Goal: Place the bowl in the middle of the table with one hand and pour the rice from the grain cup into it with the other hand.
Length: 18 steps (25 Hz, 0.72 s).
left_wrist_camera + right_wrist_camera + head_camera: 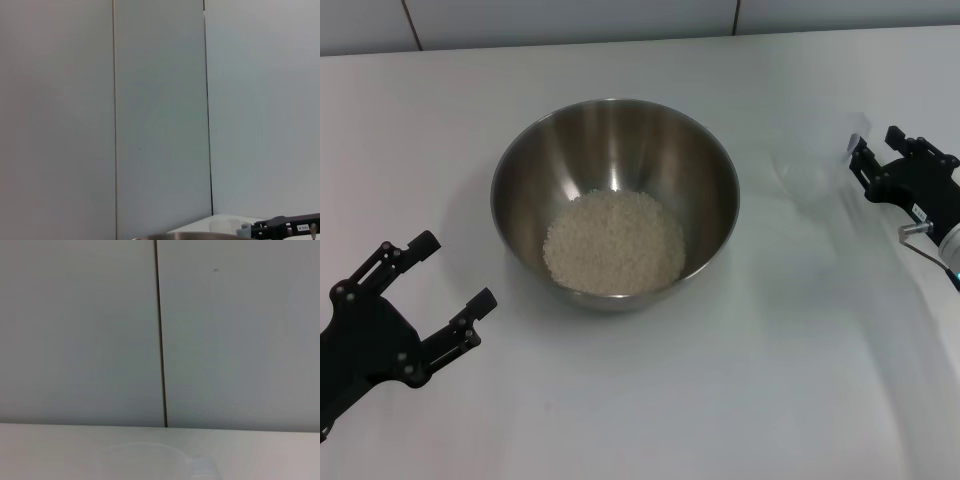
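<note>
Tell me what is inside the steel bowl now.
Inside the bowl lies a round heap of white rice, covering its bottom. The steel under the rice is hidden. The walls above it are bare.

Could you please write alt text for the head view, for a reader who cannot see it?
A large steel bowl holding rice sits mid-table. To its right the clear, empty-looking grain cup stands by the right gripper; the open left gripper is near the front left.
</note>
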Available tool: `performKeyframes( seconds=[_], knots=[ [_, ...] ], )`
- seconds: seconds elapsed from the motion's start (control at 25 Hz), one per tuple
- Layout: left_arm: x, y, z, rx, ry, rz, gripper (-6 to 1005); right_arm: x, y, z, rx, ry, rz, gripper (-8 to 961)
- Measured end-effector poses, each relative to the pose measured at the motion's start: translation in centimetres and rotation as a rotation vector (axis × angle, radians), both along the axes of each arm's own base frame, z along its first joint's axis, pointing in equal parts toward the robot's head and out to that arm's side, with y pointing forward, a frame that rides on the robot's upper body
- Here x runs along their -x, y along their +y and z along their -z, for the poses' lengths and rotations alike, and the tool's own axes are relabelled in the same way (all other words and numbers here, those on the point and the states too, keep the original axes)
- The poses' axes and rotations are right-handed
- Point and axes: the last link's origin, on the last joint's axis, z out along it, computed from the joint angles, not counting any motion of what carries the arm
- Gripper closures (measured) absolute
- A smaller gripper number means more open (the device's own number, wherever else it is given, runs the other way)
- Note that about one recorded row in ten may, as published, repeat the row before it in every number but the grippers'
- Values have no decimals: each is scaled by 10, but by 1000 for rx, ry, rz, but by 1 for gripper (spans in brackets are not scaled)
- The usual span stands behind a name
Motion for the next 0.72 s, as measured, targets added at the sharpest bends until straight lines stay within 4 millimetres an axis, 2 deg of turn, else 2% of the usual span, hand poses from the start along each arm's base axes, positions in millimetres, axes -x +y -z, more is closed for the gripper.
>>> performKeyframes(
  seconds=[0.36,0.56,0.72],
  knots=[
    [0,0,-1,-1,-2,6,171,-1,-3,0,0,5,-9,338],
    [-1,-1,-1,4,-2,10,171,-4,-6,-2,-6,7,0,288],
    [-1,-1,0,7,-2,11,171,-7,-17,-3,-23,21,-6,288]
  ],
)
